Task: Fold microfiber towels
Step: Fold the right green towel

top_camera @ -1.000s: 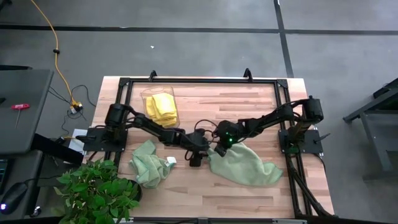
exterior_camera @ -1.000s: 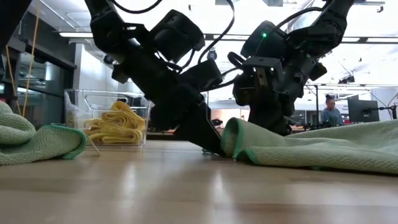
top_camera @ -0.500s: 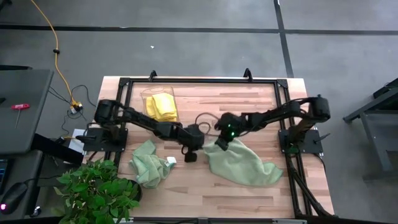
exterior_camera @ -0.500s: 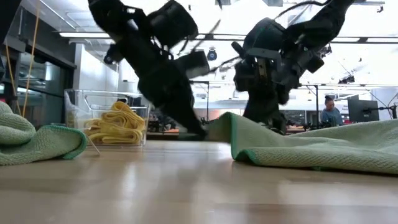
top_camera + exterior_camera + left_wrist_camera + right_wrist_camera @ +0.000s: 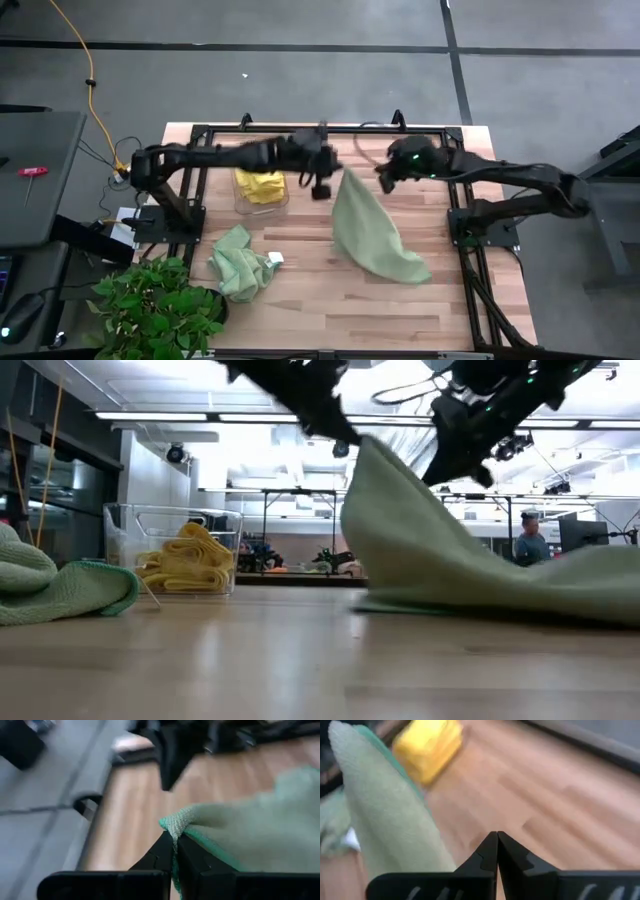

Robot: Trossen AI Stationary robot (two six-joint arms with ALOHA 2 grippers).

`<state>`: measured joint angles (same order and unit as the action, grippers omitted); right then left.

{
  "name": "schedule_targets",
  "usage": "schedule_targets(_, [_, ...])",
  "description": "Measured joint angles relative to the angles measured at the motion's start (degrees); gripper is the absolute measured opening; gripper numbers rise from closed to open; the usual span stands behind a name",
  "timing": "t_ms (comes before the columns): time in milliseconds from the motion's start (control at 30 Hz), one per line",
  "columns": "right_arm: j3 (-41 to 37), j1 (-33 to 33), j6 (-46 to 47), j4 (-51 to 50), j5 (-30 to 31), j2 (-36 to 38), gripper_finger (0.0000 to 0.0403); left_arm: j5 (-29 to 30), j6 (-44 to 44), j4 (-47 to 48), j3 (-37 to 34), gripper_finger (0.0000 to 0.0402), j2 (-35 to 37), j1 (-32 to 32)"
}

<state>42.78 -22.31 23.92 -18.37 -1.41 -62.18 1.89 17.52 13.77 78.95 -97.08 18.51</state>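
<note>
- Since a second ago, both my arms have swung from the table's middle up toward 12 o'clock, and the sage green towel that lay flat at 4 o'clock now hangs lifted by one edge.
- High view: my left gripper [image 5: 321,186] pinches the top corner of the sage green towel [image 5: 372,232], whose lower end trails on the table [image 5: 440,300] toward 5 o'clock. My right gripper [image 5: 384,177] sits just beside it at 1 o'clock, with no cloth visibly in it. A second green towel [image 5: 236,263] lies crumpled at 8 o'clock, unfolded. The clear bin [image 5: 259,176] at 11 o'clock holds folded yellow towels [image 5: 261,183]. I judge the yellow ones done and both green ones left.
- Low view: the lifted towel peaks mid-frame; the bin at 9 o'clock shows the yellow stack.
- Left wrist view: my fingers are clamped on the towel's green hem.
- Right wrist view: my fingers meet together, empty, with the towel beside them.
</note>
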Motion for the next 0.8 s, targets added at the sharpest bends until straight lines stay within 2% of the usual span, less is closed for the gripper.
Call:
schedule_targets(167, [0.0,-4.8,0.0,-4.7,1.4,7.4,0.0000,-0.5,2.8,11.3,16.8,0.0001,-4.3,2.2])
schedule_targets(200, [0.0,-5.4,-0.1,-6.3,1.4,8.5,0.0000,-2.3,1.9,16.3,19.0,0.0001,-4.2,1.7])
schedule_targets(267, [0.0,-6.3,-0.7,-8.5,1.9,10.3,0.0000,-7.8,0.3,18.2,21.4,0.0001,-4.2,-0.5])
schedule_targets(367, [0.0,-7.1,-1.4,-11.0,2.3,11.4,0.0000,-17.2,-1.7,25.5,20.6,0.0000,-4.5,-4.8])
schedule_targets(433, [0.0,-7.5,-1.5,-12.1,2.4,11.3,0.0000,-19.0,-2.9,27.1,18.7,0.0000,-5.5,-8.2])
schedule_targets(500, [0.0,-7.7,-1.5,-12.7,2.2,10.8,0.0000,-17.7,-4.8,26.9,15.1,0.0000,-6.0,-11.1])
schedule_targets(633, [-0.2,-7.7,-0.5,-12.7,1.0,9.3,0.0000,-10.2,-10.1,24.7,7.9,0.0000,-8.4,-15.8])
schedule_targets(800, [-0.2,-7.6,3.0,-12.0,-5.2,5.2,0.0000,-5.6,-19.1,22.6,0.1,0.0000,-11.4,-18.0])
